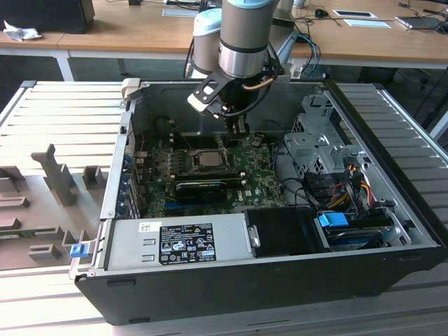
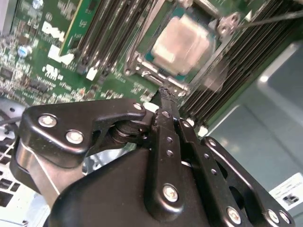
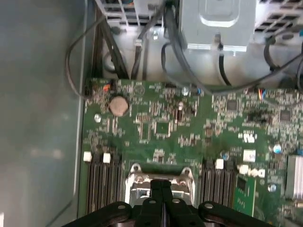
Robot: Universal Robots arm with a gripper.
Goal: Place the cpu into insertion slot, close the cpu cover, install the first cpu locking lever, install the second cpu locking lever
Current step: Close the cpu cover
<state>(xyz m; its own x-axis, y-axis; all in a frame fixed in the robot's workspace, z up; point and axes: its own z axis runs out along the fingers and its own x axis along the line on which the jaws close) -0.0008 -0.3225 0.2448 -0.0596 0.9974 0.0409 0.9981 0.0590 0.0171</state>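
The cpu (image 1: pixel 208 158) lies flat in the insertion slot (image 1: pixel 193 161) on the green board inside the open computer case. In the second wrist view its pale metal face (image 2: pixel 182 45) shows through the silver cpu cover (image 2: pixel 176 86), which lies down around it. My gripper (image 1: pixel 240 131) hangs just behind the socket, at the exterior view's right of it. Its black fingers are shut together, and their tips (image 2: pixel 164 91) sit at the cover's near edge with nothing seen between them. A thin lever rod (image 2: pixel 270 18) runs off from a socket corner. In the first wrist view my gripper (image 3: pixel 161 183) hides the cover's (image 3: pixel 135 182) middle.
Black memory slots (image 3: pixel 102 175) flank the socket on both sides. A long black graphics card (image 1: pixel 203 187) lies in front of it, then the grey power supply (image 1: pixel 175 241). A metal drive cage (image 1: pixel 315 140) and loose cables (image 3: pixel 175 47) fill the exterior view's right.
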